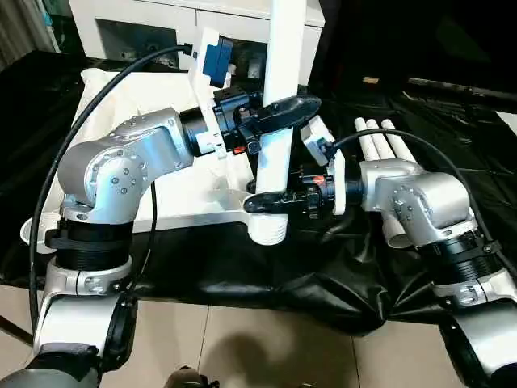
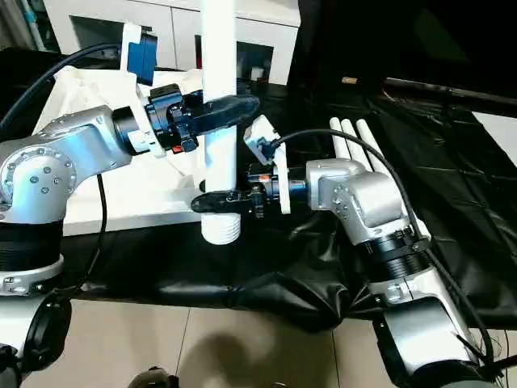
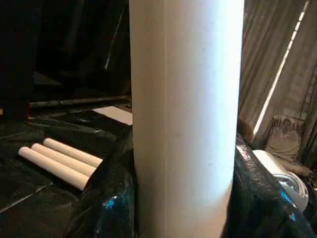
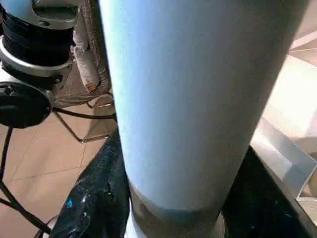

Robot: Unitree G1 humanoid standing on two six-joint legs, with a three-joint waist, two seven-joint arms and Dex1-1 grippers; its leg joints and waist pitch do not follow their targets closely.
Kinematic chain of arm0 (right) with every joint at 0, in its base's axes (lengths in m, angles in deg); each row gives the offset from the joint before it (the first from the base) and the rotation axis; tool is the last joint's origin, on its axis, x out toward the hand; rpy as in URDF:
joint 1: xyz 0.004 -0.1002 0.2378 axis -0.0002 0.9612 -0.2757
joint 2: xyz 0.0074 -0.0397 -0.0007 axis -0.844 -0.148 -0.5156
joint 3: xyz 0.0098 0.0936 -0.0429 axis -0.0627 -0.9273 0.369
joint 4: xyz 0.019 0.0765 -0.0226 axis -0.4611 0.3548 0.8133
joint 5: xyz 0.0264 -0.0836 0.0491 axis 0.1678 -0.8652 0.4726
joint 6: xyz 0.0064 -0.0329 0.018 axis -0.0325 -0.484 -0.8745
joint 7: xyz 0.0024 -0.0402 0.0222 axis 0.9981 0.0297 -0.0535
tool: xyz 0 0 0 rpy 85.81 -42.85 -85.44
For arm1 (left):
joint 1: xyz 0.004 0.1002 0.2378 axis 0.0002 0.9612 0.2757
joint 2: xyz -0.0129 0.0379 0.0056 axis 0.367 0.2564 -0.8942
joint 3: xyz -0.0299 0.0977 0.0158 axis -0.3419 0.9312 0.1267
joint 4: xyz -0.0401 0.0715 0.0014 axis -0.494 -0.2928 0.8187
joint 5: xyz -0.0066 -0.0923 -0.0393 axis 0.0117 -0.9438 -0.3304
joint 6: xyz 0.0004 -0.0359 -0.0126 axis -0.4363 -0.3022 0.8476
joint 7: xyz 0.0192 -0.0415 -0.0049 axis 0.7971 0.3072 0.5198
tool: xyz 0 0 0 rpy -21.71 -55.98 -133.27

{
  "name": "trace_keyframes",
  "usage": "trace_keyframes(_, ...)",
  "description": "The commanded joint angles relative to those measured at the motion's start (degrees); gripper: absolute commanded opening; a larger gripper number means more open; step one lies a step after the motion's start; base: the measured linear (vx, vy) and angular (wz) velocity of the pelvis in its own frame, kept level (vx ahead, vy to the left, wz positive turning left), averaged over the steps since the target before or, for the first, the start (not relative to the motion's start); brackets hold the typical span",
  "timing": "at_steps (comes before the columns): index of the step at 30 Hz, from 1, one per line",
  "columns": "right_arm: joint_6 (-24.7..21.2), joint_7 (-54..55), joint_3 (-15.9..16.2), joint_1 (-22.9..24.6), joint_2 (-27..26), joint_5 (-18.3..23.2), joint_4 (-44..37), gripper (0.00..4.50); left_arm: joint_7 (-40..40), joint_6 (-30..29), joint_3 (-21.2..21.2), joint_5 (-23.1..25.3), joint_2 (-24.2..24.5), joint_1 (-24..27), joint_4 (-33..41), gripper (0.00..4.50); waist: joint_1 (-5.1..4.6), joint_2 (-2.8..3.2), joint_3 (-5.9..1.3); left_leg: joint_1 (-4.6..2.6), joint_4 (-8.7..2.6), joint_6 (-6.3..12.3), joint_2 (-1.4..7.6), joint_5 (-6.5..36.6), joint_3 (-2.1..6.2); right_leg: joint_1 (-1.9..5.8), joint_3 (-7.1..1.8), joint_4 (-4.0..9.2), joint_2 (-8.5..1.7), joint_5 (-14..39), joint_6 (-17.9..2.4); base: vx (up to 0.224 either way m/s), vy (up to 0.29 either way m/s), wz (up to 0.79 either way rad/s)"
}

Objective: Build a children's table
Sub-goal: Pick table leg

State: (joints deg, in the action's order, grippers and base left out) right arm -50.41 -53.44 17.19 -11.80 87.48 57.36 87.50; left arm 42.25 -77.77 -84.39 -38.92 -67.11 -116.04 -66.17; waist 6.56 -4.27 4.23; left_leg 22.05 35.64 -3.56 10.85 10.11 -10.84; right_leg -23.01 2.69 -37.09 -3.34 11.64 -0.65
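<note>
In the lower middle of the frame, nearest to the camera, the threaded end of the leg (image 1: 271,230) hung just over the near edge of the tabletop (image 1: 194,190), close to a corner, and it did not yet sit in a socket. The right gripper (image 1: 271,202) held this leg low, just above the threaded end, with its two black fingers pinching the tube from both sides. A little higher, in the centre of the frame, the left gripper (image 1: 279,113) was also closed around the same leg, so the tube stood nearly upright between the two grippers and ran out of the top of the frame. The tabletop lay on the black cloth (image 1: 307,275) in the left half of the frame, underside up as it seemed. To the right of centre, three more spare legs (image 1: 376,137) lay side by side on the cloth, partly hidden behind the right arm. At the upper left stood the white cabinet (image 1: 161,20). The step in hand was, in my judgement, the passing of a first leg from the left gripper to the right one. The next move probably called for opening the left gripper and leaving the leg in the right one.
</note>
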Motion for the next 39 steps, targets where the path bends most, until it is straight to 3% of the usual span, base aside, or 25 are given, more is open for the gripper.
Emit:
trace_keyframes(1, -0.1, 0.7, -0.1, -0.7, 0.2, -0.3, 0.9, 1.91, -0.4, 0.0, 0.1, -0.8, -0.4, -1.2, 1.3, 1.84, 0.11, 0.24, -4.79, -1.17, -3.91, -1.00, 2.26, 4.4, 0.96, 3.23, -2.63, 3.60, -4.57, 3.3, -12.1, 0.000, 0.000, 0.00)
trace_keyframes(6, 0.1, 0.9, -0.4, -0.8, 0.0, -0.4, 1.1, 1.89, 0.8, 0.2, -0.1, -0.3, -0.5, -1.2, 1.2, 1.84, 0.12, 0.17, -4.77, -1.19, -3.93, -1.05, 2.27, 4.6, 0.96, 3.22, -2.62, 3.61, -4.56, 3.4, -12.1, 0.000, 0.000, 0.00)
trace_keyframes(8, 0.4, 1.1, -0.8, -0.7, -0.2, -0.5, 1.2, 1.89, 3.4, -1.1, -1.3, -0.5, -1.2, -1.6, 0.2, 2.40, 0.06, 0.11, -4.79, -1.12, -3.91, -1.08, 2.28, 4.5, 0.96, 3.28, -2.62, 3.52, -4.57, 3.2, -12.2, 0.000, 0.000, 0.00)
trace_keyframes(11, 0.6, 1.6, -1.8, -0.3, -0.4, 0.0, 1.0, 1.89, 3.1, -1.8, -2.7, -2.7, -1.9, -1.2, 0.2, 2.56, 0.14, 0.18, -4.84, -1.13, -3.83, -0.91, 2.20, 4.0, 0.95, 3.26, -2.59, 3.51, -4.58, 2.5, -12.7, 0.000, 0.000, 0.00)
trace_keyframes(15, 0.6, 2.5, -3.1, 0.2, -0.8, 0.7, 0.8, 1.88, 4.8, 4.0, -3.9, -0.5, -3.6, -0.4, 0.0, 2.89, 0.18, 0.24, -4.82, -1.09, -3.88, -0.71, 2.25, 4.1, 0.99, 3.33, -2.63, 3.61, -4.53, 2.0, -12.5, 0.000, 0.000, 0.00)
trace_keyframes(19, 0.7, 3.8, -4.8, 0.9, -1.2, 1.5, 0.6, 1.88, 9.0, 11.9, -9.7, -1.7, -8.4, -0.8, -2.4, 2.94, 0.25, 0.06, -4.89, -1.08, -3.79, -0.56, 2.25, 4.6, 0.98, 3.52, -2.65, 3.77, -4.66, 1.4, -12.7, 0.000, 0.000, 0.00)
trace_keyframes(20, 1.0, 4.7, -5.6, 1.3, -1.4, 1.5, 0.5, 1.88, 11.3, 14.7, -12.1, -1.9, -9.8, -1.2, -3.3, 2.94, 0.27, 0.32, -4.86, -1.03, -3.84, -0.51, 2.26, 4.8, 1.05, 3.55, -2.64, 3.81, -4.65, 1.7, -12.5, 0.000, 0.000, 0.00)
trace_keyframes(25, 3.7, 10.7, -9.1, 1.8, -2.6, 0.4, 2.0, 1.88, 12.3, 15.8, -16.5, -3.9, -9.3, -1.0, -4.2, 2.94, -0.06, 0.20, -4.95, -1.13, -3.87, -0.80, 2.12, 4.4, 1.01, 3.29, -2.49, 3.73, -4.52, 2.4, -11.9, 0.000, 0.000, 0.00)
trace_keyframes(27, 9.7, 19.0, -11.4, 1.6, -4.0, -3.5, 6.8, 1.88, 9.0, 18.1, -10.4, 5.3, -2.4, 1.9, -7.2, 2.94, -0.29, 0.37, -4.86, -1.25, -3.98, -1.47, 2.06, 4.8, 0.99, 2.90, -2.48, 3.79, -4.37, 4.9, -10.7, 0.000, 0.000, 0.00)
trace_keyframes(28, 11.6, 21.2, -11.4, 2.1, -4.1, -5.1, 7.8, 1.88, 6.4, 21.6, -4.6, 12.2, 1.5, 4.0, -8.3, 2.94, -0.05, 0.16, -4.78, -1.55, -4.24, -1.27, 2.37, 5.2, 1.24, 2.60, -2.50, 4.47, -4.55, 7.5, -8.7, 0.000, 0.000, 0.00)
trace_keyframes(29, 13.5, 23.4, -10.9, 2.9, -4.1, -7.1, 8.5, 1.88, 3.1, 27.1, 2.9, 20.5, 6.1, 6.7, -10.1, 2.94, -0.11, 0.60, -4.84, -1.65, -4.36, -2.00, 2.35, 5.3, 1.27, 2.67, -2.54, 4.20, -4.46, 8.4, -7.2, 0.000, 0.000, 0.00)
trace_keyframes(30, 13.9, 24.0, -10.7, 3.2, -4.1, -7.5, 8.6, 1.88, 2.3, 28.7, 4.8, 22.6, 7.3, 7.4, -10.8, 2.94, -0.08, 0.56, -4.74, -1.65, -4.41, -1.77, 2.45, 5.2, 1.32, 2.43, -2.65, 4.57, -4.47, 8.9, -6.1, 0.000, 0.000, 0.00)
trace_keyframes(31, 14.6, 25.0, -10.4, 3.7, -4.2, -8.4, 8.7, 1.88, 0.8, 31.8, 7.8, 26.3, 9.1, 8.5, -12.2, 2.94, -0.32, 0.62, -4.75, -1.63, -4.41, -2.36, 2.39, 5.3, 1.13, 2.56, -2.71, 4.22, -4.41, 8.4, -5.9, 0.000, 0.000, 0.00)
trace_keyframes(32, 17.0, 26.4, -8.9, 5.6, -3.7, -10.9, 8.6, 1.88, -1.9, 36.0, 14.2, 32.2, 11.7, 9.9, -16.3, 2.94, 0.04, 0.77, -4.90, -2.09, -4.40, -2.71, 2.47, 4.8, 1.07, 2.13, -2.65, 4.20, -4.44, 6.3, -6.1, 0.000, 0.000, 0.00)
trace_keyframes(36, 19.8, 28.8, -8.6, 8.7, -3.3, -13.1, 7.4, 1.88, -7.0, 41.3, 19.3, 36.8, 12.6, 10.2, -24.2, 2.94, 0.11, 1.32, -5.26, -1.78, -4.35, -3.29, 2.27, 3.2, 0.90, 2.57, -2.66, 3.14, -4.35, -1.4, -9.1, 0.000, 0.000, 0.00)
trace_keyframes(37, 19.8, 28.8, -8.6, 8.7, -3.3, -13.1, 7.4, 1.88, -7.0, 41.3, 19.3, 36.8, 12.6, 10.2, -24.2, 2.94, 0.12, 1.16, -5.20, -1.67, -4.39, -3.07, 2.18, 3.4, 0.90, 2.64, -2.66, 3.29, -4.36, -1.9, -9.4, 0.000, 0.000, 0.00)
trace_keyframes(39, 18.9, 29.9, -10.4, 10.4, -3.7, -12.1, 5.8, 1.88, -8.9, 45.2, 21.6, 39.8, 13.4, 8.8, -31.2, 2.76, -0.12, 1.76, -5.06, -1.52, -4.55, -3.20, 2.14, 6.3, 1.01, 2.88, -2.74, 3.41, -4.53, -0.6, -10.0, 0.000, 0.000, 0.00)
